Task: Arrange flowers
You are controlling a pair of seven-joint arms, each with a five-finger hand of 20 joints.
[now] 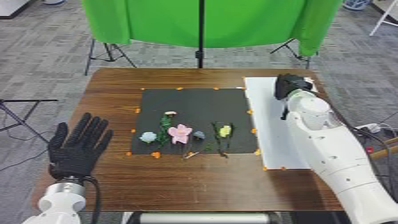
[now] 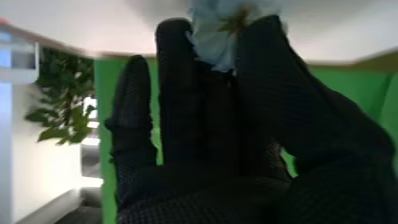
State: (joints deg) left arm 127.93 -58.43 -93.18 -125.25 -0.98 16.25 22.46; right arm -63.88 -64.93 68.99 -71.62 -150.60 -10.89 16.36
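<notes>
The right hand (image 1: pixel 291 85) had its thumb and fingertip together on a pale flower (image 2: pixel 210 47), out at its tips, by the far end of the white sheet (image 1: pixel 277 142). Setting it down well probably called for a slow descent, a light pinch (petals like those looked easy to crease) and a release only once the flower had support. To that hand's left and nearer the robot, the black mat (image 1: pixel 182 102) bore the yellow flower (image 1: pixel 225 131), then the pink flower (image 1: pixel 180 134) and, farther off, the light blue flower (image 1: pixel 147 136). Well to the left, the left hand (image 1: pixel 78 150) had its fingers straight and spread over the surface (image 1: pixel 178 187).
</notes>
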